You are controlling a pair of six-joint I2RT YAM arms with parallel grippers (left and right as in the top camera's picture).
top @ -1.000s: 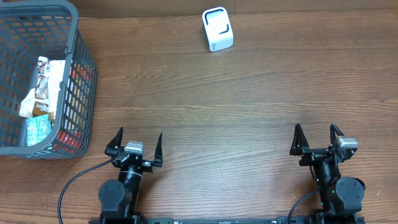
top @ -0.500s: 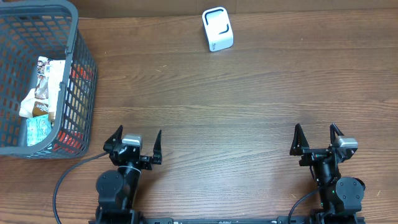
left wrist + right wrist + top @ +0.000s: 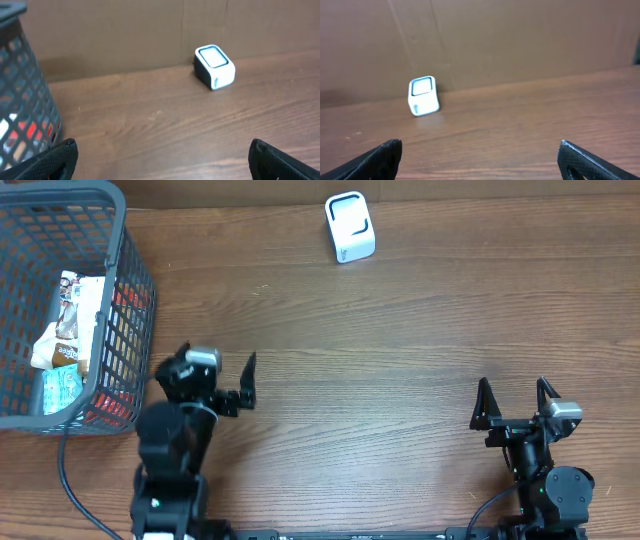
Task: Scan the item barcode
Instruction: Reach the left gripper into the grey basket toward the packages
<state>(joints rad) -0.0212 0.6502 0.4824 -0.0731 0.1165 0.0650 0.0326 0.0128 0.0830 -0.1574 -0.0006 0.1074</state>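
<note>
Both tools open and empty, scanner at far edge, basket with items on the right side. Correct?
No. The basket is on the left side, per the overhead view. Left tool and right tool open and empty, scanner at far edge: all correct.

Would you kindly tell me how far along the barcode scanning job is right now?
Done: nothing yet. The packaged items lie inside the basket, and nothing sits in front of the scanner. In hand: the left gripper is open and empty beside the basket's near corner; the right gripper is open and empty too. Left: lift an item out and show its barcode to the scanner.
</note>
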